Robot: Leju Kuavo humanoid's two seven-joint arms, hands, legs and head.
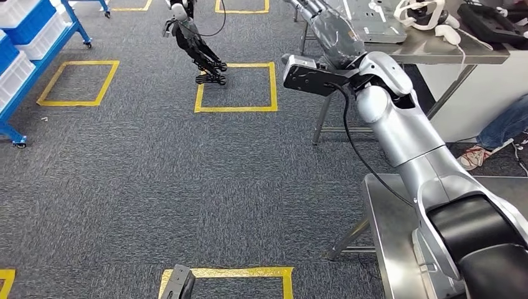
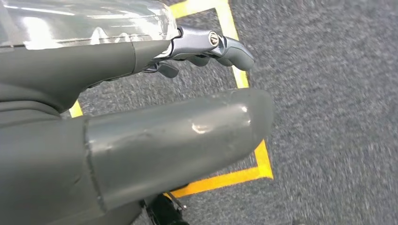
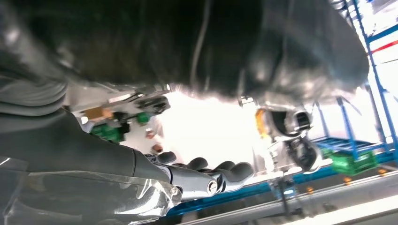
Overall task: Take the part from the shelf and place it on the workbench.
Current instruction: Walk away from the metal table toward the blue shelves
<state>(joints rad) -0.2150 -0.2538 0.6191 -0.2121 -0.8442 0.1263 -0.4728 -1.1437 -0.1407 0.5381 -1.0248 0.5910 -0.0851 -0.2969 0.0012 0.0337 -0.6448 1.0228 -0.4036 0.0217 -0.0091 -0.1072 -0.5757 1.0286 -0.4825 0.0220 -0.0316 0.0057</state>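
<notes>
About six yellow tape squares (image 1: 236, 87) mark the grey carpet (image 1: 155, 174), and most of my open room is that broad stretch of floor. It is bounded by the blue shelf (image 1: 37, 56) with white bins on one side and the steel workbench (image 1: 436, 53) on the other. A second steel table (image 1: 389, 237) stands close under my right upper arm, its edge near the elbow. A black jointed arm-like object (image 1: 198, 50) hangs over the carpet, well apart from both my hands. My left hand (image 2: 117, 122) hangs low over the carpet. Its fingers (image 2: 234, 49) lie straight and close together, with the thick thumb set apart beneath them, holding nothing; a corner of yellow tape lies beyond the fingertips. My right arm is raised and stretched forward, so the plastic-wrapped right hand (image 1: 333, 34) is held up in the air by the workbench's left end. In the right wrist view its fingers (image 3: 225, 171) sit side by side, slightly curled, and they hold nothing. The flat grey metal part (image 1: 368, 22) lies on the workbench just beside that hand.
</notes>
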